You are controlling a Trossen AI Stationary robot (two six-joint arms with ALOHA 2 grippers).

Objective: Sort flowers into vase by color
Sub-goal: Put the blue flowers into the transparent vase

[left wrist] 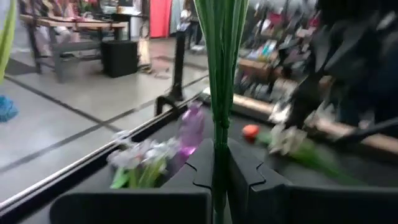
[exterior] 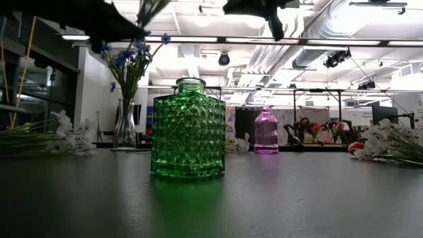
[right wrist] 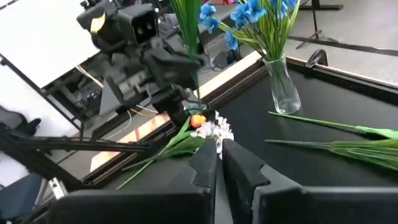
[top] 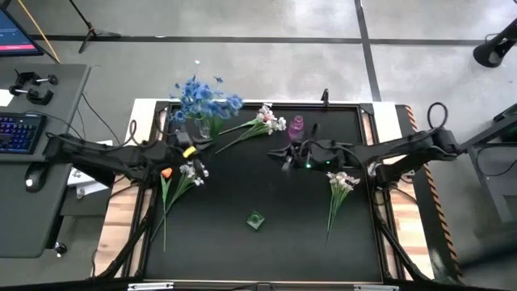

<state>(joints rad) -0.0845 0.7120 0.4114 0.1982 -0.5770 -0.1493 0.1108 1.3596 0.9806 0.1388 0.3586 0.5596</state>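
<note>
At left of centre in the high view, left gripper (top: 187,150), jaws shut on a bundle of thin green stems (left wrist: 219,68); blossoms out of the wrist view, likely blue ones bound for the clear vase (right wrist: 284,87) just beyond. That vase, upper left of the counter (top: 266,242), already carries the blue flowers (top: 202,99).

Right gripper (top: 287,158) near frame centre, jaws pressed together, nothing between them as far as the right wrist view shows.

Flowers not yet sorted:
- small bunch, white blossoms with one orange tulip (top: 166,172), lying beside the left gripper
- white-pink spray (top: 266,121), flat on the counter, upper centre
- white bunch (top: 342,183), right of centre, stems trailing toward the lower edge

Vessels: pink bottle (exterior: 266,131), faceted glass, narrow neck, upper centre; green bottle (exterior: 188,129), diamond-cut glass, squat, short neck, lower centre. Clear vase smooth, waisted.

Handling, judged: stems light, thin, springy, probably wire-cored plastic; smooth enough to slip or twist in a pinch. Fabric blossoms soft, crushable. Best hold is mid-stem, below the heads, so the cut end stays free to enter a neck. Glass bottles light and tippable; narrow mouths leave little room for error.
</note>
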